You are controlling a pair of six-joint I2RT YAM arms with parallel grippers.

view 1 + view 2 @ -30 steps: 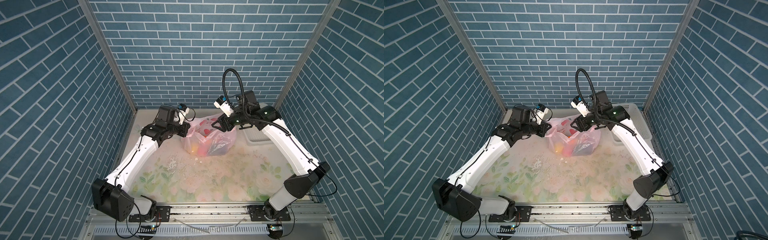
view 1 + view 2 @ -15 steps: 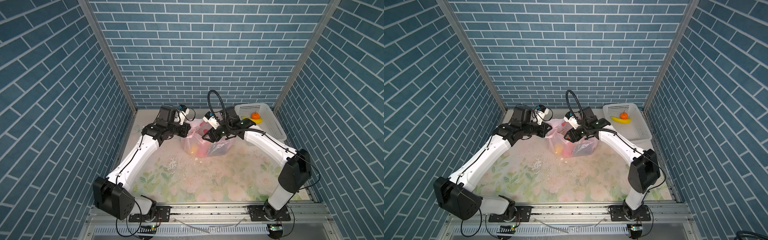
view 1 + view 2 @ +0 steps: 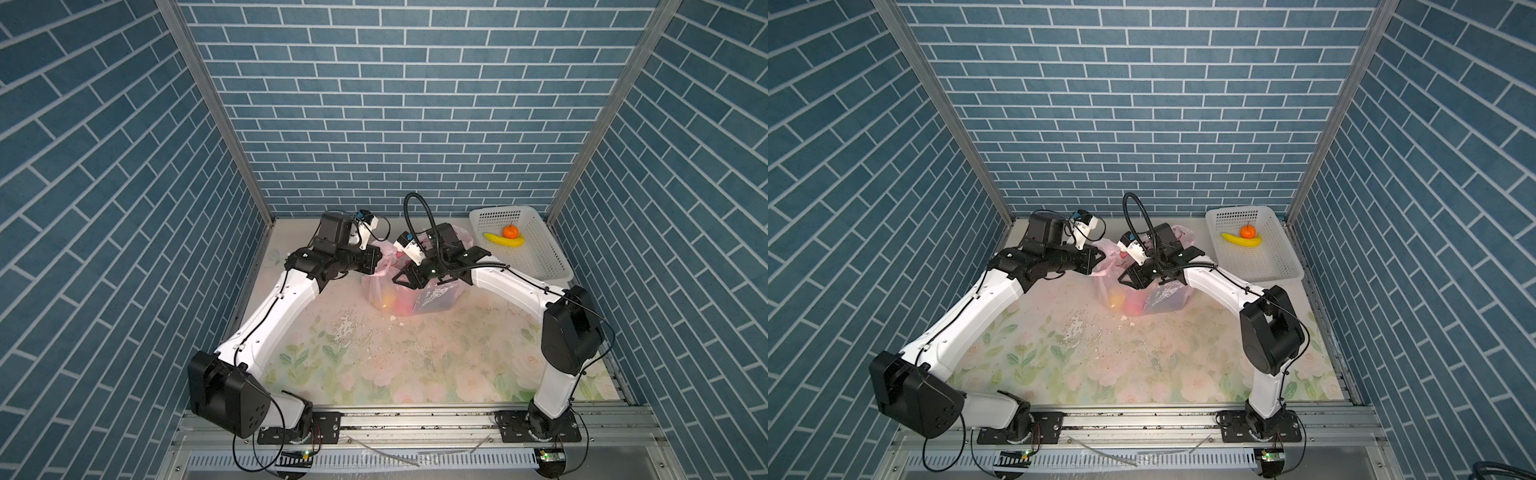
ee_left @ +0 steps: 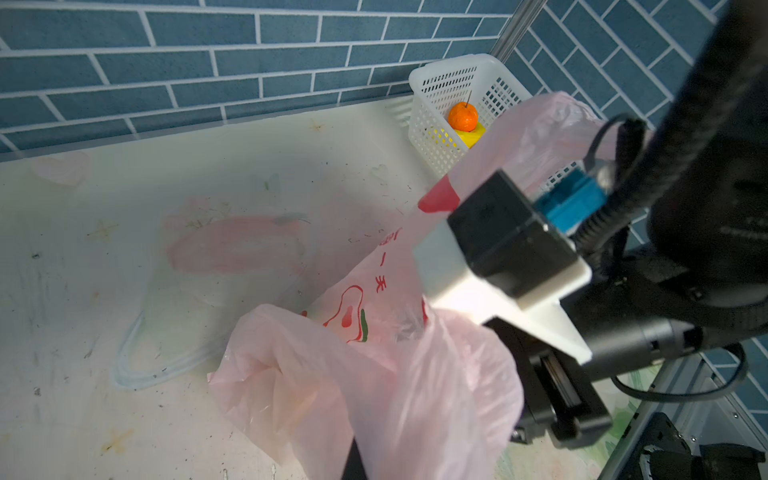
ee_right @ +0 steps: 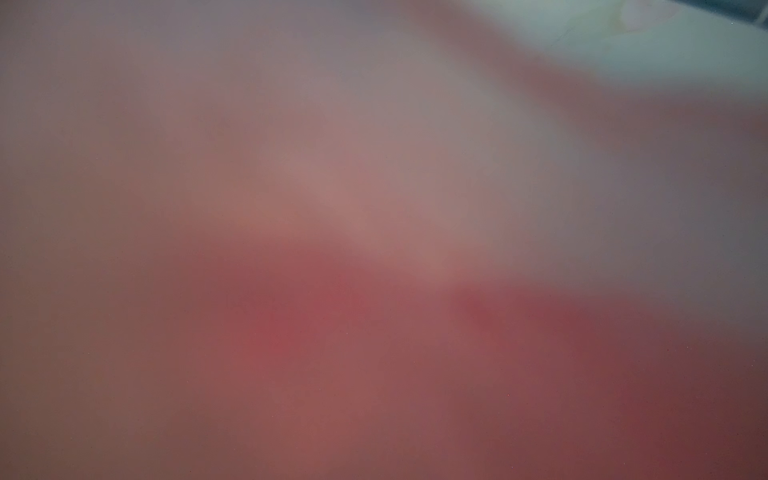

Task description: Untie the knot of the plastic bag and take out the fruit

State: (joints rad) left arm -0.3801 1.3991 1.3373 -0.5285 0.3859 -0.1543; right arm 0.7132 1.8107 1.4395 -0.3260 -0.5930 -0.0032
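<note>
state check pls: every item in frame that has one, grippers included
plastic bag: upright, mouth open, left rim lifted.
fruit: inside the bag, showing through the film.
left gripper: shut on the bag's rim.
right gripper: in the bag's mouth; open or shut unclear.
basket: upright, holding two items.
tangerine: in the basket, beside the banana.
banana: lying in the basket.
knot: not visible.
</note>
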